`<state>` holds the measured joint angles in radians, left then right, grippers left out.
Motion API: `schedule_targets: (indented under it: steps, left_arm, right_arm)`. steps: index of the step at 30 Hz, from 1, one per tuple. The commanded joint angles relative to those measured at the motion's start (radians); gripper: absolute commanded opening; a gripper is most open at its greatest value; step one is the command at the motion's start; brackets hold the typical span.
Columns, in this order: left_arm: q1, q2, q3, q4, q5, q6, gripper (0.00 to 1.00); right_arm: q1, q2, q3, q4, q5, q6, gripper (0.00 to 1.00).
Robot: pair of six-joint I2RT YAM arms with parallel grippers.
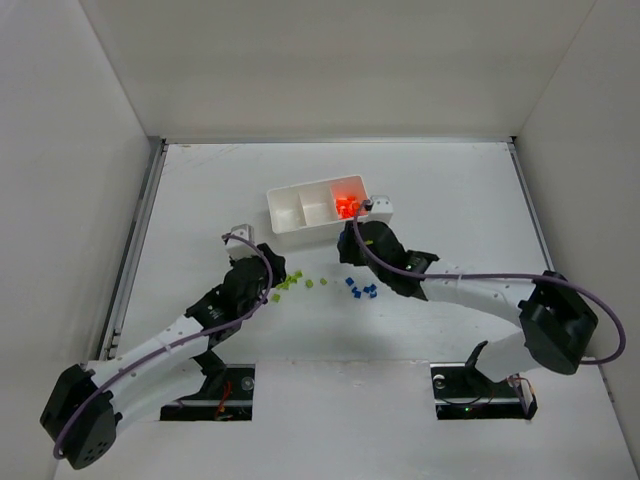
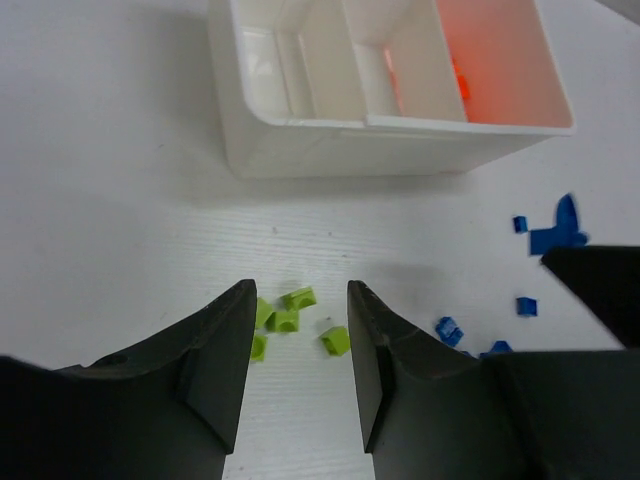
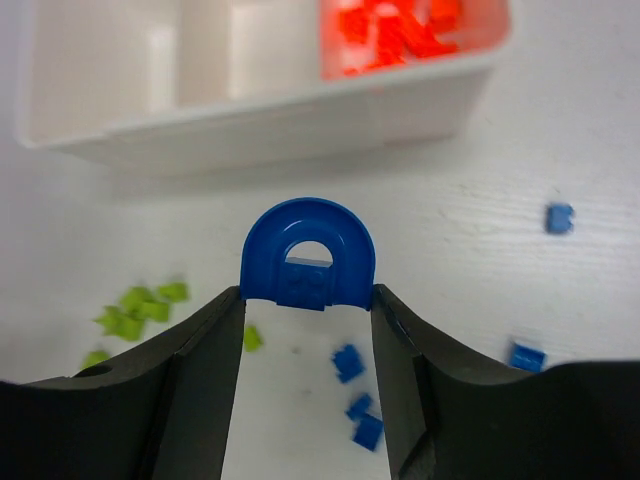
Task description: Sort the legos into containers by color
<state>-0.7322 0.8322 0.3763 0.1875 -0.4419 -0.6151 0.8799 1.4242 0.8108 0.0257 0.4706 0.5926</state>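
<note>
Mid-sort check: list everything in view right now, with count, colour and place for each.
White table: one, bearing everything.
White rectangular plastic tray: one, three compartments, beyond the loose bricks.
Small orange plastic bricks: a pile, in the tray's right compartment; the other two look empty.
Small yellow-green plastic bricks: several, loose on the table, left of the blue ones.
Small blue plastic bricks: at least five, loose on the table.
Rounded blue plastic arch: one, held off the table.
Left hand: open, above the yellow-green bricks.
Right hand: shut on the arch.
</note>
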Motion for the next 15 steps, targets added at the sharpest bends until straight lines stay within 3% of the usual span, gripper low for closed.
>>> schedule_targets:
  steps: [1,7,15]
  left_arm:
    - [0.014,-0.067,-0.031,-0.124,-0.069,-0.041,0.38]
    - [0.012,-0.133,-0.040,-0.270,-0.095,-0.084,0.37]
    - [-0.029,-0.068,-0.005,-0.419,-0.089,-0.155,0.38]
  right_arm:
    - [0.015,0.056,0.157,0.037,-0.065,-0.048,0.42]
    - [0.015,0.278,0.437,0.066,-0.136,-0.111,0.42]
    - [0.004,0.510,0.691,0.046,-0.216,-0.114,0.44]
